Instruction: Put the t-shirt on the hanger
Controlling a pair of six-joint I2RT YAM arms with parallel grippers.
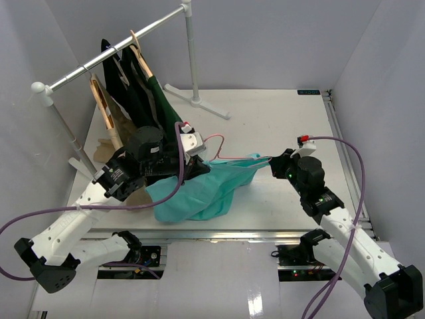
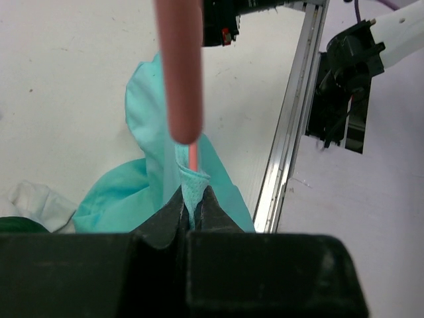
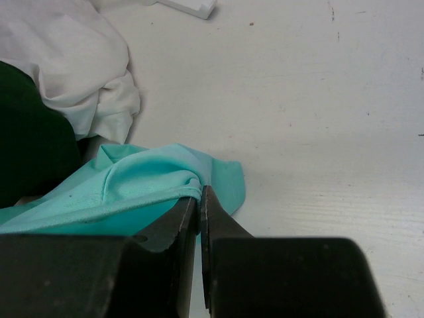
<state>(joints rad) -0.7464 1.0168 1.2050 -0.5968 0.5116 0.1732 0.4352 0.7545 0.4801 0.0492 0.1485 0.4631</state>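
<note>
Around the middle of the top view, both sets of jaws are pinched fully shut on the teal soft-fabric t-shirt (image 1: 199, 191). The left jaws have a fold left of centre and the right jaws a thin bit of hem at centre right. The shirt is stretched between them, with its bulk slumped on the white tabletop (image 1: 279, 113).

The thin pink wire hanger (image 2: 179, 66) sits right at the left jaws, its wire running down into the same pinch. We can't tell if it's actually gripped or just lying against the cloth.

Our worry: pull harder on the right and that sliver of hem could slip out, or the wire could twist loose and drop.

Further back, upper left, the metal rail (image 1: 126, 41) carries light wooden hangers (image 1: 101, 100) with a dark green garment (image 1: 158, 103) and a tan garment (image 1: 118, 129). They look close enough to snag the left arm.
</note>
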